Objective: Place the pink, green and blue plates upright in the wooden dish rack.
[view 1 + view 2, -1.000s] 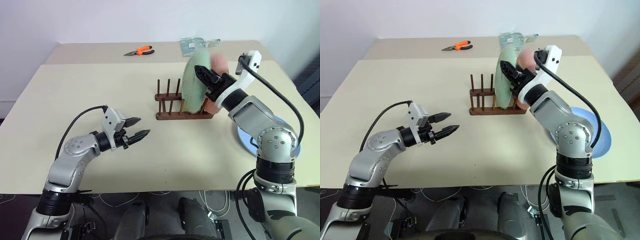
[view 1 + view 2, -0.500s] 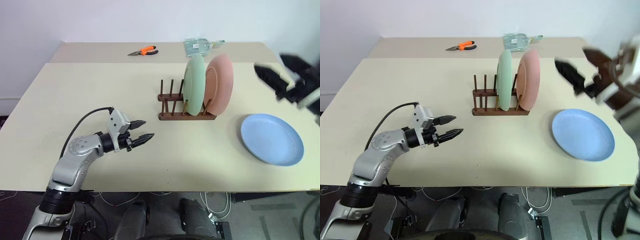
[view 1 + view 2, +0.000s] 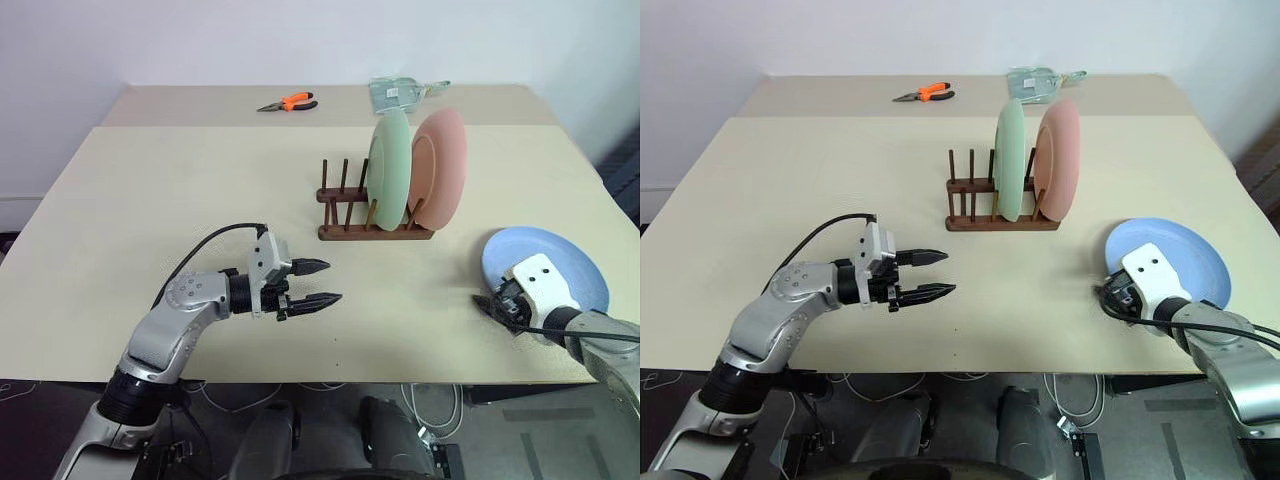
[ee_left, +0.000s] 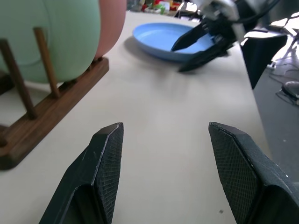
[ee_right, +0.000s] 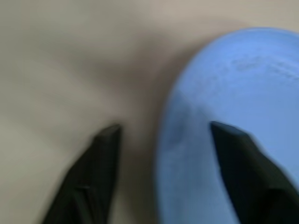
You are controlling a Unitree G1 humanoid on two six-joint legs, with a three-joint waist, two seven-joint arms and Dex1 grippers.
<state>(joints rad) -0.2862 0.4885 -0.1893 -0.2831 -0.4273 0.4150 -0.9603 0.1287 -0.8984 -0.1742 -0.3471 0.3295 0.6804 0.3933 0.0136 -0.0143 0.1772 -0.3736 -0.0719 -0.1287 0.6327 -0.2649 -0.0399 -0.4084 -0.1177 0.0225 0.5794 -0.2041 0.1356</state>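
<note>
The wooden dish rack (image 3: 372,212) is seen right of centre in the left eye view, a small dark brown frame of two rails with thin upright pegs. The green plate (image 3: 389,168) and the pink plate (image 3: 441,168) are stood upright in its right-hand slots, side by side, both matte and round; three peg pairs at the rack's left end are left free. The blue plate (image 3: 548,272) is laid flat on the table (image 3: 170,190) at the right of the frame, shallow, with a raised rim, close to the table's near edge.

The right gripper (image 3: 497,305) is placed low at the plate's near-left rim; in the right wrist view its black fingers (image 5: 91,175) are spread apart, one over bare tabletop and one over the blue surface, with the rim between them and nothing clamped. The left gripper (image 3: 318,283) is held above the table at lower centre, its textured fingers (image 4: 106,161) parted and empty, pointed toward the right side.

Broad bare beige surface is left across the left half of the frame. Orange-handled pliers (image 3: 284,102) and a clear bag (image 3: 396,91) are seen at the far edge.
</note>
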